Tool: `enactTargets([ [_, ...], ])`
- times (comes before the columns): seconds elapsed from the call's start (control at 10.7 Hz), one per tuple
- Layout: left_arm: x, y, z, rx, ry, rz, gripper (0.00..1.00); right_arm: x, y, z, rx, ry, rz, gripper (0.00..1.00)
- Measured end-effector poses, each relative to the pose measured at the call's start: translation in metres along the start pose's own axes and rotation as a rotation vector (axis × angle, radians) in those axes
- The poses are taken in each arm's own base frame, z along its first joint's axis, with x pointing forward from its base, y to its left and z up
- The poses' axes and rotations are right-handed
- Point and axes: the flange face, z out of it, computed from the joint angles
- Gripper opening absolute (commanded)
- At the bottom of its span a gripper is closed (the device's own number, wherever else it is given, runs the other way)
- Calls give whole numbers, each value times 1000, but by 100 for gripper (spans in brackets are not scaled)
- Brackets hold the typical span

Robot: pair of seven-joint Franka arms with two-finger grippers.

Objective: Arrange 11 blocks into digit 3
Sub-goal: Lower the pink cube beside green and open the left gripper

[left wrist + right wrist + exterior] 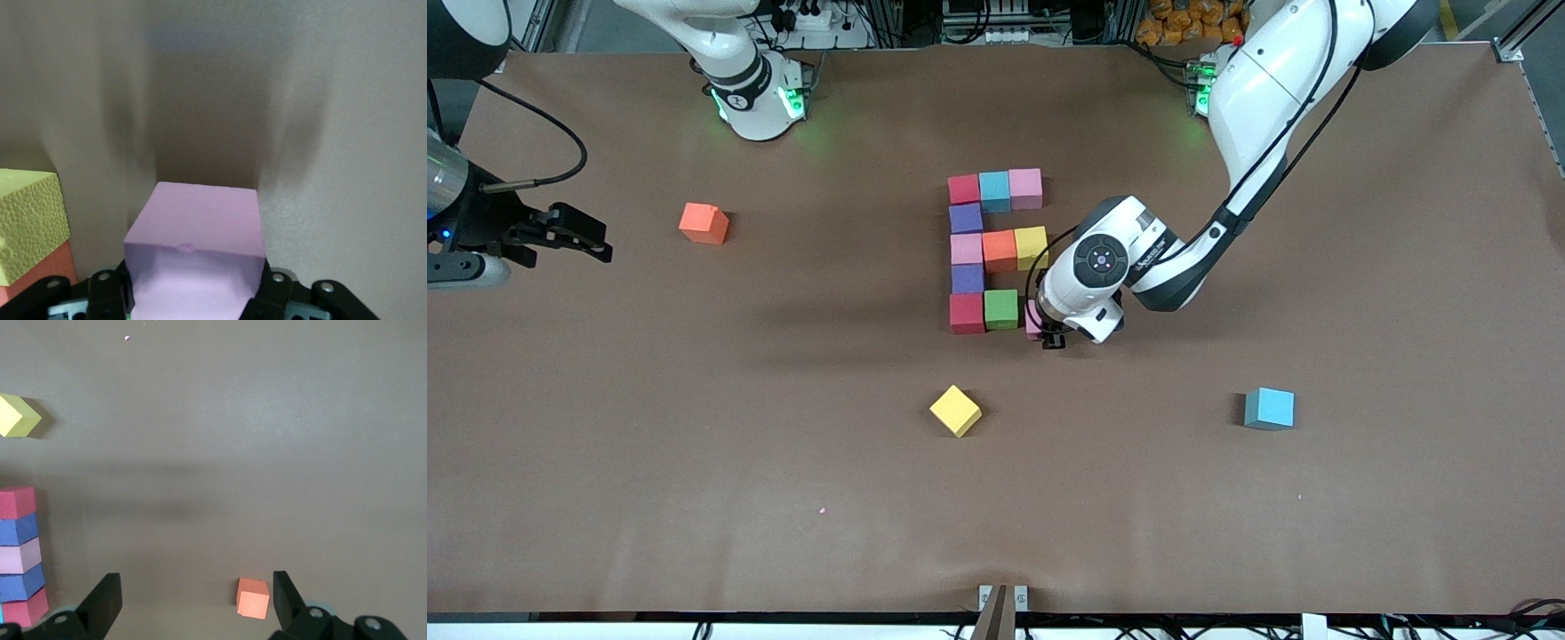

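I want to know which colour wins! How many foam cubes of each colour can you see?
Red foam cubes: 2
Teal-blue: 2
Pink: 3
Purple: 2
Orange: 2
Yellow: 2
Green: 1
Total: 14

The digit 3 point(996, 258) has red, teal-blue, pink, purple, orange, yellow and green cubes. The held block point(193, 253) is pink. Loose blocks: one orange point(703, 223), one yellow point(955, 411), one teal-blue point(1269, 408). The table point(1360, 498) is brown.
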Motion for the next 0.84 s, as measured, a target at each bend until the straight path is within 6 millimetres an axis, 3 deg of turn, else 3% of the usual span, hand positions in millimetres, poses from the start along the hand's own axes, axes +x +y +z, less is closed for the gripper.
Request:
enactTargets([
  [0.65,-7,-11,7,-6,-14,-20,26,0,0,0,0,0,0,100],
  [0.75,-8,-12,9,-3,-12,-18,35,0,0,0,0,0,0,100],
  [0.84,-8,-14,11,-4,-10,-11,53,0,0,0,0,0,0,100],
])
